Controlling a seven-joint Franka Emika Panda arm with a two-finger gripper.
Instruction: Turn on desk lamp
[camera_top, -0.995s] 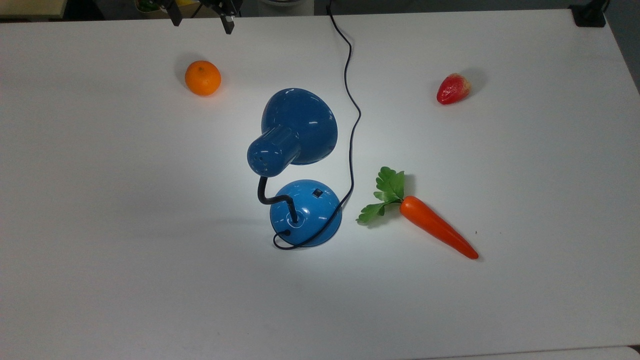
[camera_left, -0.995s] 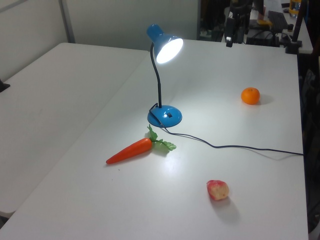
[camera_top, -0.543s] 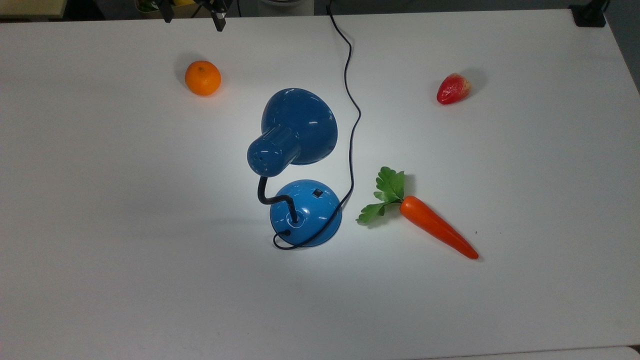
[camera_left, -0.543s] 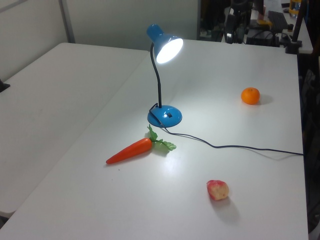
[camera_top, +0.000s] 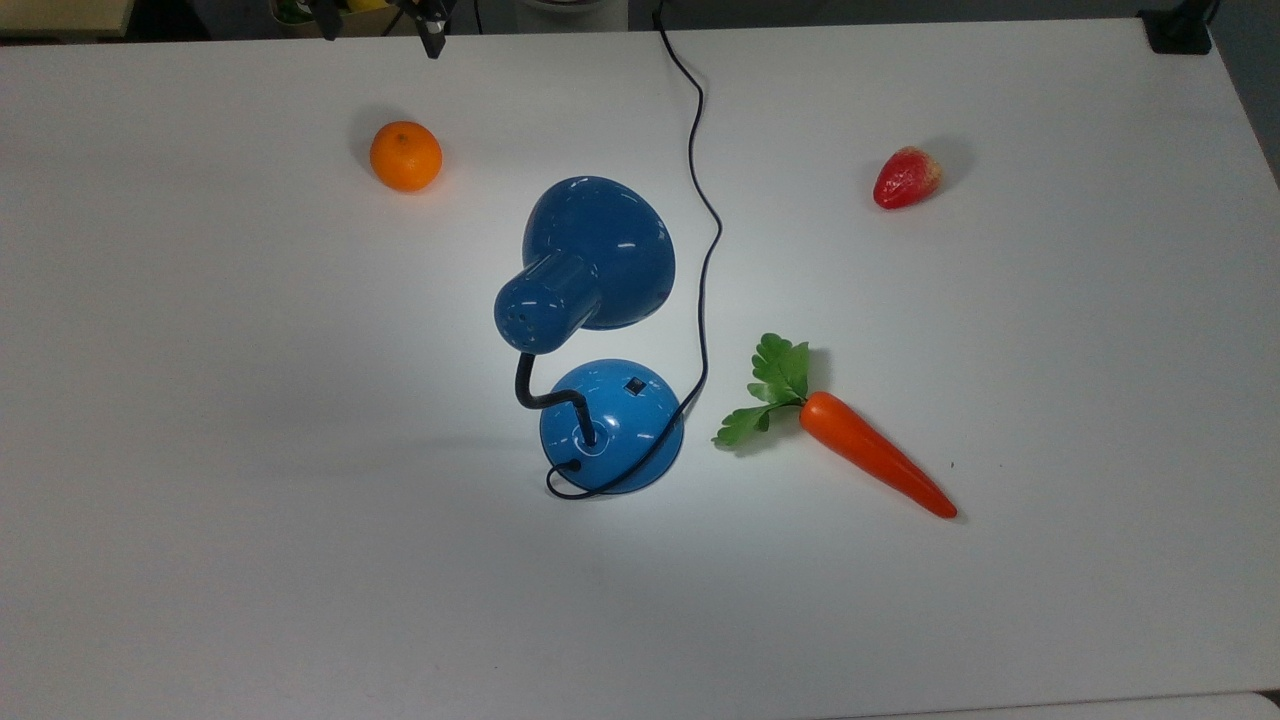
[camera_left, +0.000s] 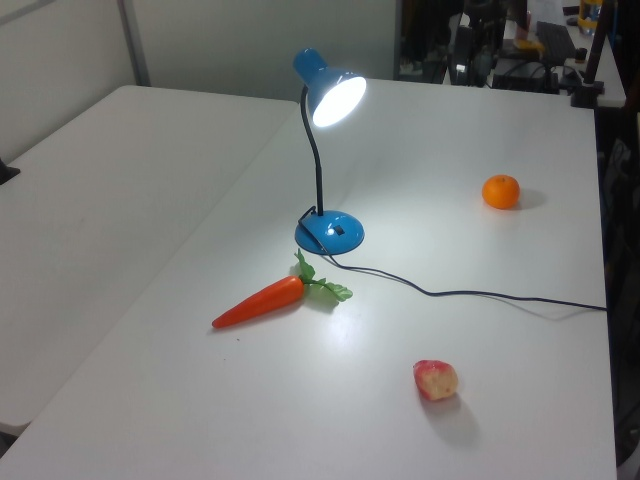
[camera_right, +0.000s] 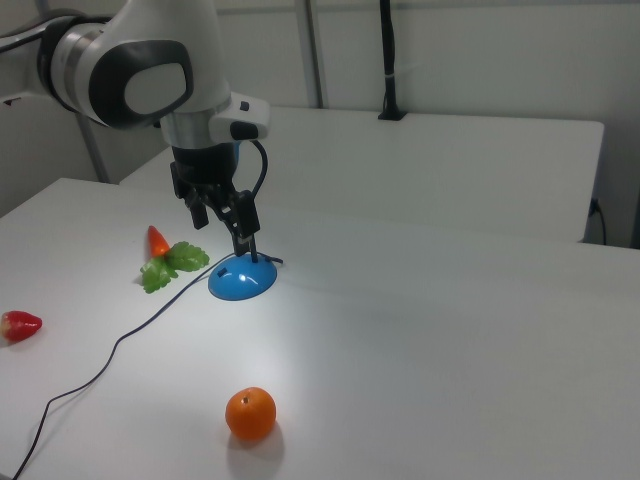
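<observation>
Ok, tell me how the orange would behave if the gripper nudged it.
The orange is round and sits free on the flat table, so it would probably roll away rather than slide. Its skin looks smooth, so a pinch from the gripper may slip.

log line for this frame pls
task: turn on desk lamp | lamp: lit, upright | gripper: open, empty, raised off the table | table: orange, carrot, strawberry

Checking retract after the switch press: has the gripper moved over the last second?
Yes. In the top view the gripper has shifted slightly left at the top edge, still near the round orange fruit, which stayed put.
</observation>
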